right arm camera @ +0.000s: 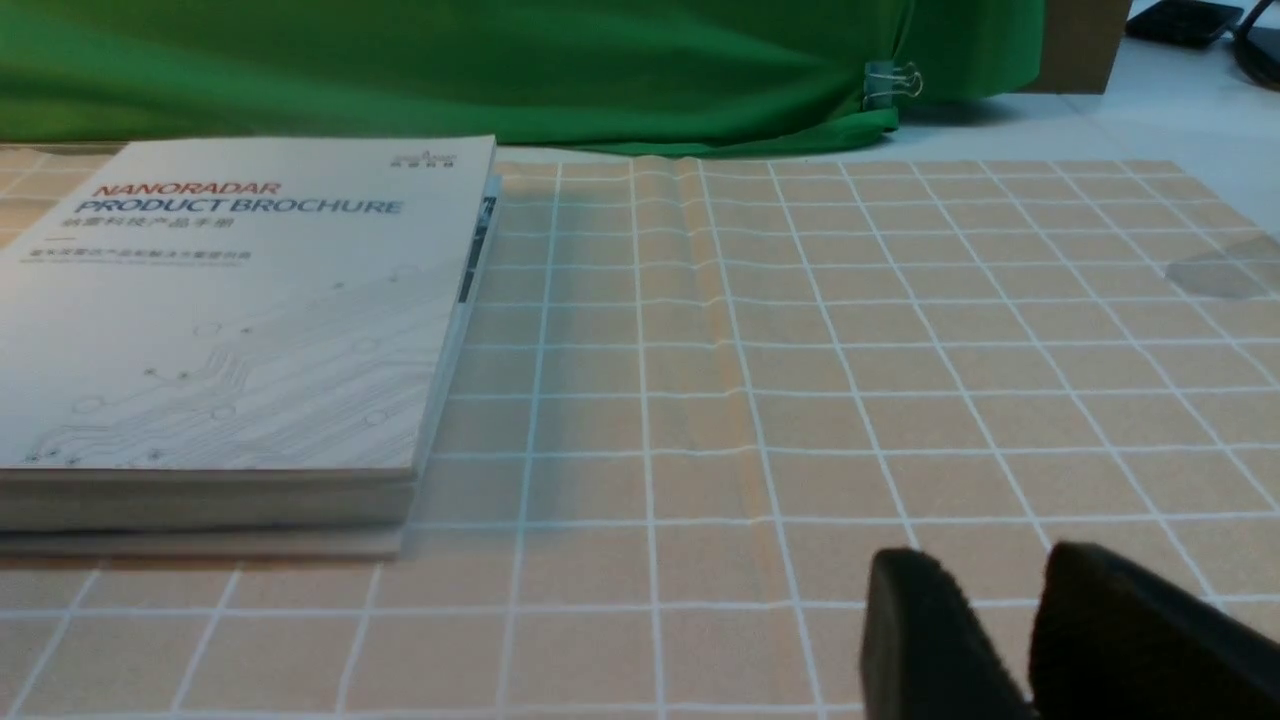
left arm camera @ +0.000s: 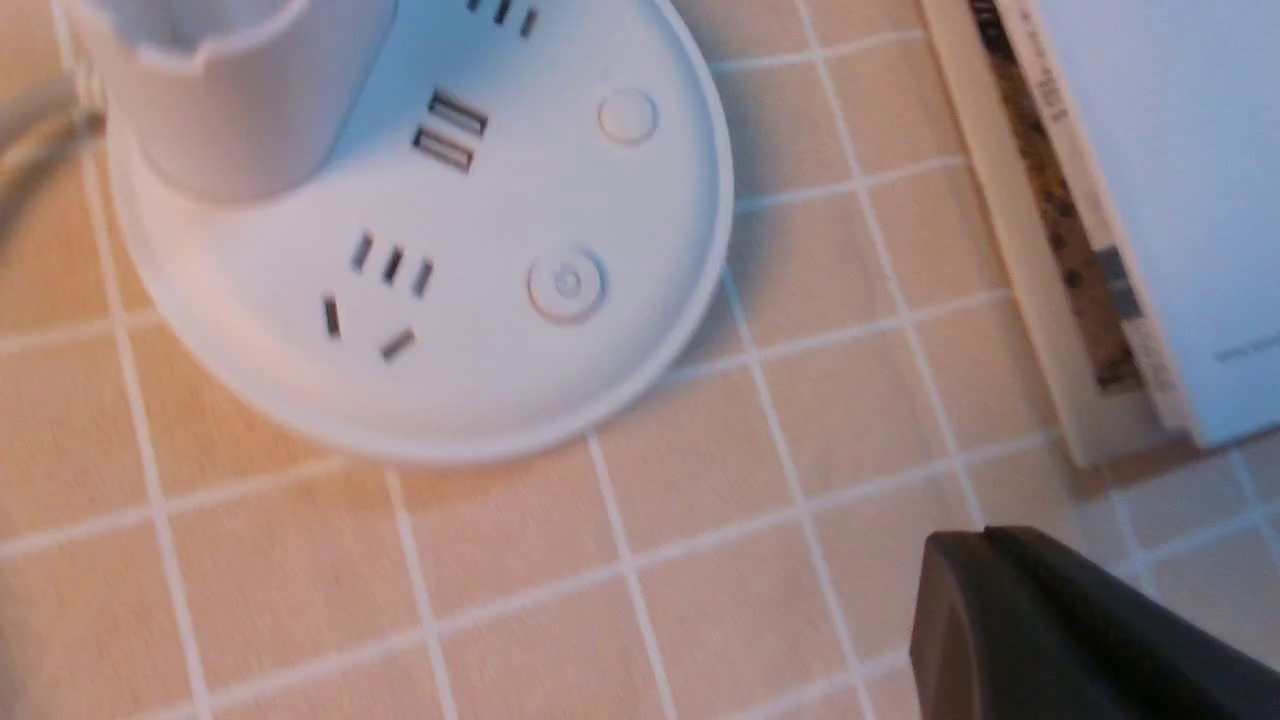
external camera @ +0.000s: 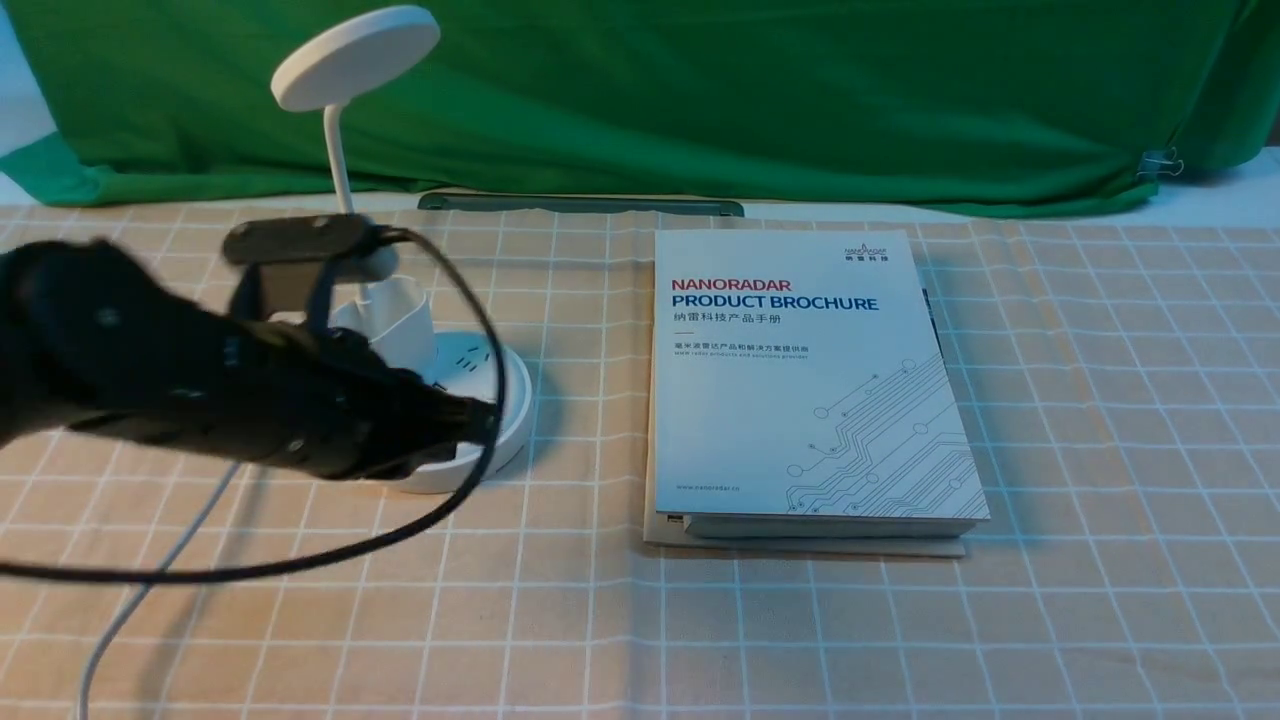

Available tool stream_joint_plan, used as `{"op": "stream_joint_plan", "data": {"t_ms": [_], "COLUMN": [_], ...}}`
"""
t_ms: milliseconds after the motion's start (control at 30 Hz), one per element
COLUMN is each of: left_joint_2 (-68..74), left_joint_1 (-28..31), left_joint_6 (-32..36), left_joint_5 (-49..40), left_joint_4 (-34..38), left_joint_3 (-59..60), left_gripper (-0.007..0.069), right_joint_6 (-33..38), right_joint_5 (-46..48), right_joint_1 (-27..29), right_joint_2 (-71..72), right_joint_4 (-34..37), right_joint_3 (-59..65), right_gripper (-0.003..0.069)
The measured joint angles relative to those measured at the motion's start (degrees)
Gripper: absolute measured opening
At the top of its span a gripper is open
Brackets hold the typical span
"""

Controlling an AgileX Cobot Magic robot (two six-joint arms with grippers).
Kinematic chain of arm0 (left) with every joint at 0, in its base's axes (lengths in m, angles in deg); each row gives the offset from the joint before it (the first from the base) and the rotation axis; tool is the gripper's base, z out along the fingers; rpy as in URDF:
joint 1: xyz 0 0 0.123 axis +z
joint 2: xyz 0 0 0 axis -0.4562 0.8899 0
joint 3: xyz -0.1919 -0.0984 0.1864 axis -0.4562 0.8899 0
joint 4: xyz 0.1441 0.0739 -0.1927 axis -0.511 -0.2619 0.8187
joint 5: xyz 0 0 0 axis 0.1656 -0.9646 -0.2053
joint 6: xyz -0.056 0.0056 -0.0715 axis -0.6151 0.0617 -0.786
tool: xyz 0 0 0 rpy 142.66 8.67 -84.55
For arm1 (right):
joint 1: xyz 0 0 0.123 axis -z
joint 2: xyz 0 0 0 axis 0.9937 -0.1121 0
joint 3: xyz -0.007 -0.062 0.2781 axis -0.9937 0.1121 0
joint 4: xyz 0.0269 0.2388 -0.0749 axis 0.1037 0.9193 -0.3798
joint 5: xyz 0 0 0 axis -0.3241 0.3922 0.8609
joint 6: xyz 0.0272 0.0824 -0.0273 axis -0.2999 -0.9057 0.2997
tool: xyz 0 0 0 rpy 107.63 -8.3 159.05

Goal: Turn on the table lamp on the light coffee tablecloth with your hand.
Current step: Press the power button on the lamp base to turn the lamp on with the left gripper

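The lamp stands upright at the left of the cloth, left of the books; no glow is seen on its head. A press on the ringed button is probably what is called for next, though the switch cannot be confirmed. If the fingertips are lowered off line, the cloth or bare base could be struck instead. By a slanting push, the base could be slid or tipped; by a low forearm, the cup or neck could be knocked. The cord could be dragged if snagged by the looping cable.

The left arm is stretched in from the left, its wrist held over the lamp's near side. The left gripper appears closed, with nothing gripped; contact with the base cannot be judged. The right gripper is slightly parted, nothing seen between its fingers.
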Motion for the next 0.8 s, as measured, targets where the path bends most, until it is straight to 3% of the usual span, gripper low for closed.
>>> {"op": "stream_joint_plan", "data": {"t_ms": [133, 233, 433, 800], "left_joint_2": [8.3, 13.8, 20.8, 23.9], "left_joint_1": [-1.3, -1.3, -1.3, -1.3], "left_joint_6": [-11.8, -15.6, -16.6, -17.1], "left_joint_5": [-0.1, -0.9, -2.2, 0.2], "left_joint_4": [-13.7, -18.8, -21.3, -21.7], "left_joint_3": [-8.2, -13.6, -19.4, -19.8], "left_gripper": [-0.0005, -0.0005, -0.0005, -0.0005], "right_joint_6": [0.0, 0.0, 0.0, 0.0], "right_joint_5": [0.0, 0.0, 0.0, 0.0], "right_joint_1": [0.0, 0.0, 0.0, 0.0], "right_joint_2": [0.0, 0.0, 0.0, 0.0], "right_joint_4": [0.0, 0.0, 0.0, 0.0], "right_joint_3": [0.0, 0.0, 0.0, 0.0], "right_gripper": [0.0239, 0.0239, 0.0239, 0.0239]}}
